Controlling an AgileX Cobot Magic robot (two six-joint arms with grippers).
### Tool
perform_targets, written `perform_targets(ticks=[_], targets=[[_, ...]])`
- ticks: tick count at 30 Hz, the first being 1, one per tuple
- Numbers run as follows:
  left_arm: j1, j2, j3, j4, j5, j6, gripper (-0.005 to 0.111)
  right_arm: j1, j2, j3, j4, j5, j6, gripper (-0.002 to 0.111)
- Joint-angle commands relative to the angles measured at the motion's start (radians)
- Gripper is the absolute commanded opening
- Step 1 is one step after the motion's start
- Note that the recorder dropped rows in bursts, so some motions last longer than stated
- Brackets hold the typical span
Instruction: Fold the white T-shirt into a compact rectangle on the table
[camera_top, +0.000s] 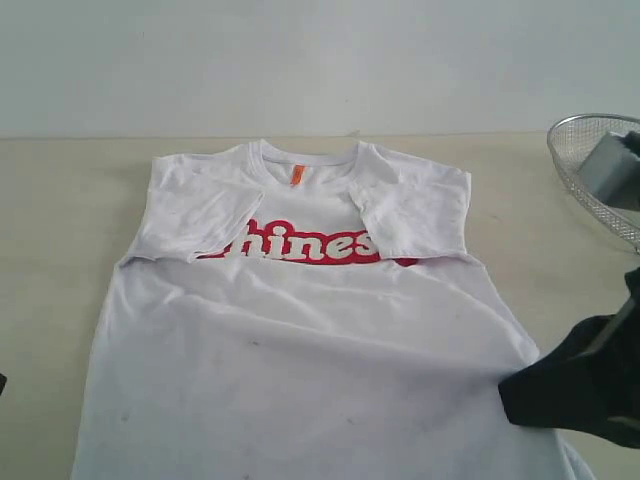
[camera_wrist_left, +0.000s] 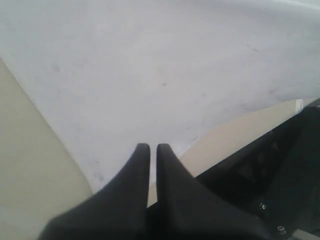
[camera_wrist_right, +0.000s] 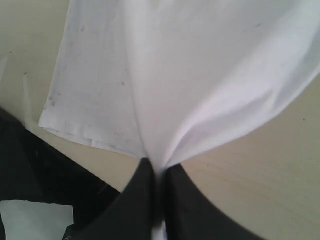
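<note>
The white T-shirt lies front-up on the table, sleeves folded inward. The right gripper is clamped on its hem. The left gripper, jaws together, has its tips at the hem; grip unclear.

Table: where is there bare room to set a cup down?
Bare table lies left of the T-shirt, in the strip behind its collar, and between the right-hand sleeve and the wire basket. The near right is crowded: the right gripper pinches the shirt there.
</note>
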Motion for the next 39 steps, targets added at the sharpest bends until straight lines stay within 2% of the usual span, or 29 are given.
perform_targets(ticks=[1,10,14,15,16,18,19,22,26,39], targets=[[-0.001,0.021,0.005,0.006,0.007,-0.008,0.005,0.000,-0.008,0.003,-0.005,0.006,0.002,0.000],[-0.013,0.162,0.085,0.053,0.007,0.007,0.005,0.000,-0.008,0.003,-0.007,-0.014,-0.008,0.000],[-0.084,0.220,0.111,0.043,0.007,0.020,0.005,0.000,-0.008,0.003,-0.012,-0.031,-0.011,0.000],[-0.131,0.249,0.116,0.036,0.007,0.018,0.005,0.000,-0.008,0.003,-0.012,-0.035,-0.011,0.000],[-0.156,0.273,0.124,0.040,-0.013,-0.012,0.005,0.000,-0.008,0.003,-0.014,-0.037,-0.013,0.000],[-0.196,0.345,0.133,0.166,-0.089,-0.225,0.005,0.000,-0.008,0.003,-0.013,-0.040,-0.019,0.000],[-0.202,0.367,0.133,0.190,-0.094,-0.252,0.005,0.000,-0.008,0.003,-0.016,-0.038,-0.020,0.000],[-0.244,0.457,0.153,0.138,-0.146,-0.264,0.005,0.000,-0.008,0.003,-0.027,-0.047,-0.020,0.000],[-0.251,0.534,0.213,0.096,-0.281,-0.268,0.005,0.000,-0.008,0.003,-0.042,-0.051,-0.024,0.000],[-0.251,0.640,0.236,0.077,-0.381,-0.259,0.005,0.000,-0.008,0.003,-0.045,-0.067,-0.027,0.000]])
